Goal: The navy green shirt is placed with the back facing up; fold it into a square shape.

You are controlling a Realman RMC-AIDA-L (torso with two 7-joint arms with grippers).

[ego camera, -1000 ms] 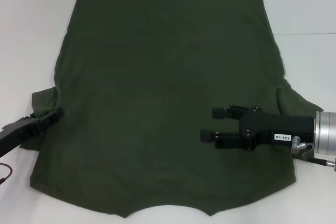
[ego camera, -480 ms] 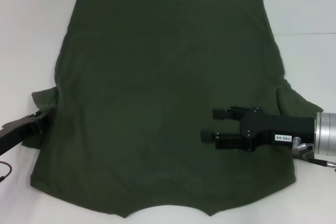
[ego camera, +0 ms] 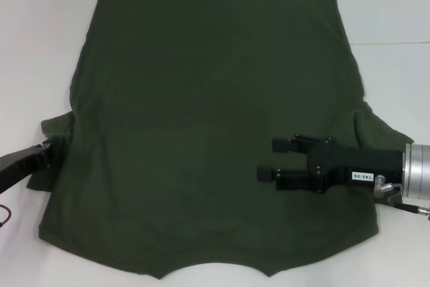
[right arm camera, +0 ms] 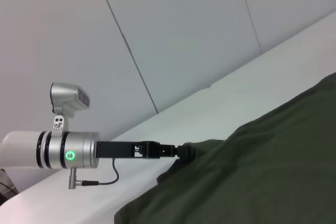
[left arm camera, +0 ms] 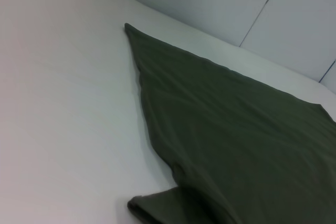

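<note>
The shirt (ego camera: pixel 215 126) lies flat, back up, on the desk (ego camera: pixel 40 31); the left pincer (ego camera: pixel 48 149) meets its left sleeve, grip indeterminable, while the right pincer (ego camera: pixel 269 159) hovers open, empty, above its right side.

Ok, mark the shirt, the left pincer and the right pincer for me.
shirt (ego camera: pixel 208 105): head view, middle of the back.
left pincer (ego camera: pixel 48 147): head view, tip at the sleeve.
right pincer (ego camera: pixel 267 159): head view, gap between its open fingers.

Lab: white table (ego camera: pixel 40 31), panelled wall (right arm camera: pixel 173 30)
</note>
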